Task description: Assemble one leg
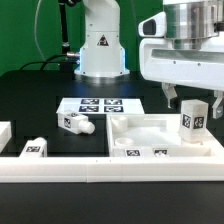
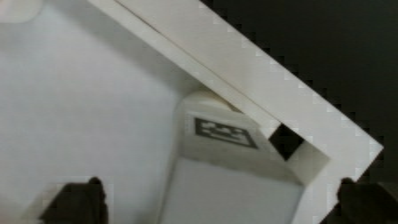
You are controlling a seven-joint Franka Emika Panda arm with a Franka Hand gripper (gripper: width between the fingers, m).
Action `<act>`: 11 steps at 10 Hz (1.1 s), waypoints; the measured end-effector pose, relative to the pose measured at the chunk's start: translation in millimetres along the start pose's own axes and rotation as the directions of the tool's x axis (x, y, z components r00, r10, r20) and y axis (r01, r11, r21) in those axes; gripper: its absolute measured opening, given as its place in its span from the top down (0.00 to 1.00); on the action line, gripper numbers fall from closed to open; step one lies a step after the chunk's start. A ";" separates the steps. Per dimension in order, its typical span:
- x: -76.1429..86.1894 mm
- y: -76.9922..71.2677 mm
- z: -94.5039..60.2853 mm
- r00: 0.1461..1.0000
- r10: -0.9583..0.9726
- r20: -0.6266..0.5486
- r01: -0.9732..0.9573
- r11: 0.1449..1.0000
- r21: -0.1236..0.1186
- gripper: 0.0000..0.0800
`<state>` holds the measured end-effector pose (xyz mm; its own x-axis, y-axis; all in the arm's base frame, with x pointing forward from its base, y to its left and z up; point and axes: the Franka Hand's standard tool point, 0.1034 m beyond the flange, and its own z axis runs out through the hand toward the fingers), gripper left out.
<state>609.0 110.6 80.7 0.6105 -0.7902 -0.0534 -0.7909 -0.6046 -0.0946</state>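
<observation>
A white leg (image 1: 193,118) with a black-and-white tag stands upright in the corner of the large white tray-shaped panel (image 1: 140,128) at the exterior view's right. My gripper (image 1: 194,100) hangs over it, open, with a finger on each side of the leg and a gap to both. In the wrist view the leg (image 2: 228,150) sits against the panel's raised rim (image 2: 231,60), between my gripper's (image 2: 215,198) dark fingertips (image 2: 80,196), and neither tip touches it. Its peg end is hidden.
Two more legs lie on the black table, one (image 1: 75,122) beside the panel and one (image 1: 35,147) further to the exterior view's left. The marker board (image 1: 98,105) lies behind them. A long white bar (image 1: 100,172) runs along the front. The robot base (image 1: 100,45) stands at the back.
</observation>
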 end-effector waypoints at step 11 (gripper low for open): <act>-1.6 -2.7 2.0 0.431 -0.902 0.014 0.900 0.429 -0.085 0.19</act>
<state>610.2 113.7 79.0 0.9773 0.2062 0.0489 0.2066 -0.9784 -0.0041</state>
